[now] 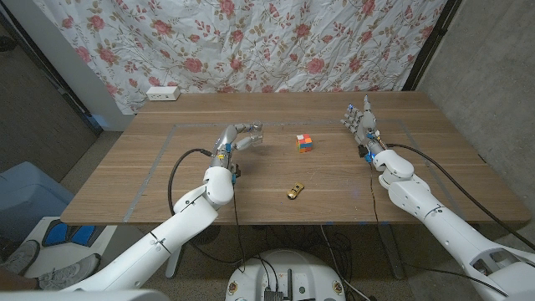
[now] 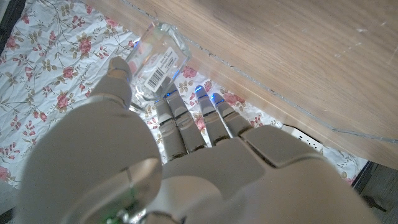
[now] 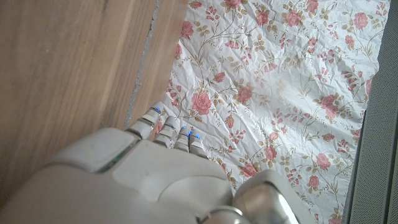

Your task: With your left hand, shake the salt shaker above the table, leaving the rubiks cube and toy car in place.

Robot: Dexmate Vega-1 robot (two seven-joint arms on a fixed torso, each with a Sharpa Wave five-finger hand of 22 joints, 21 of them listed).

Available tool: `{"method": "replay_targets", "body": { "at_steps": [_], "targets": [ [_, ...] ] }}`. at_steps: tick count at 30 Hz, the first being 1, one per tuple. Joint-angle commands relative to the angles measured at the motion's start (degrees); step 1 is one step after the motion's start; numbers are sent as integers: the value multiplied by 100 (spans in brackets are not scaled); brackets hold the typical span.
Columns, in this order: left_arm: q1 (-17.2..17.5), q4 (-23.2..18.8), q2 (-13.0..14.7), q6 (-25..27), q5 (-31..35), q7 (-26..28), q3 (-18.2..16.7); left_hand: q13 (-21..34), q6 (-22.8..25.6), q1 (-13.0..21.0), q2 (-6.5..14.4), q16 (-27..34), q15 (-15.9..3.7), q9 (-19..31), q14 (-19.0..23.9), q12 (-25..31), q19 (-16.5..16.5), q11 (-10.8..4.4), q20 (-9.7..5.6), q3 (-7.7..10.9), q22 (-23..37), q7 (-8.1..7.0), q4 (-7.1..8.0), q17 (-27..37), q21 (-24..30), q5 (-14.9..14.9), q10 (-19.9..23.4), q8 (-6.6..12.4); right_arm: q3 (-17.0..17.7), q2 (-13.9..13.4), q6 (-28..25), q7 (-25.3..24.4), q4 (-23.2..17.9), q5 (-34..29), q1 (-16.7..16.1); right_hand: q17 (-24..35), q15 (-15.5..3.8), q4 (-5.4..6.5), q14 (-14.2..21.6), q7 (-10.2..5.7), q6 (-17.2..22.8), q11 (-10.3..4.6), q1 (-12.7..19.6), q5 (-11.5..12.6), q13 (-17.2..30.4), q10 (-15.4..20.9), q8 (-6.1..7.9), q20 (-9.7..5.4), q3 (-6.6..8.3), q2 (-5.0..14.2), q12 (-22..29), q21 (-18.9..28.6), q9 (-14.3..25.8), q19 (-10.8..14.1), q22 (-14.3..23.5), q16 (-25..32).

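Salt shaker (image 1: 257, 130) sits in the left hand (image 1: 236, 139), centre-left of the head frame, upper half, just left of the rubiks cube (image 1: 305, 144). Looks lifted off the desk (image 1: 167, 180), though clearance is hard to judge from above. In the left wrist picture, clear glass body with barcode label (image 2: 157, 65), pinched between thumb and fingers (image 2: 177, 115) at upper left of frame; top of shaker not readable there.

Right hand (image 1: 361, 119) at upper right of head frame, fingers spread and pointing up, holding nothing; right wrist picture agrees, fingertips (image 3: 166, 127) over the desk edge, floral curtain (image 3: 280, 93) behind. Toy car (image 1: 293, 191) lower centre, well apart from both hands.

Judgement: grasp done, shake in hand. To do well:
- Keep the shake short, wrist-driven, up-down, over the bare wood left of the cube.
- Avoid sweeping toward picture right: cube is near, easy to clip.
- Hold the pinch firm; smooth glass plus label likely slippery, thumb-and-finger hold could let it rotate.
- Stay high enough not to tap the desk on the downstroke.
- Leave the right hand parked.
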Motion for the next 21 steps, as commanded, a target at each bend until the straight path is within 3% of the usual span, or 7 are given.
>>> {"method": "replay_targets", "body": {
  "at_steps": [1, 21],
  "targets": [
    [-5, 124, 23, 16, -93, 37, 104, 12, 330, -81, 99, -7, -593, 82, 3, -16, 17, 11, 56, 69, 32, 52, 40, -8, 5, 35, -17, 47, 1, 5, 0, -12, -4, -9, -2, 29, -195, 32, -33, 48, -4, -3, -2, 43, 22, -33, 19, -10, -9, 584, 40, 36, 20, 38, 30, 24],
    [-20, 322, 7, -32, -231, 23, 229, 11, 310, -103, 96, -10, -592, 77, -15, -16, 19, 13, 66, 85, 32, 73, 27, -8, 9, 33, -33, 38, 1, 5, 1, -10, -3, -8, -2, 29, -207, 32, -34, 51, 0, -6, -2, 43, 22, -30, 21, -8, -8, 585, 41, 35, 20, 36, 30, 23]
  ]
}}
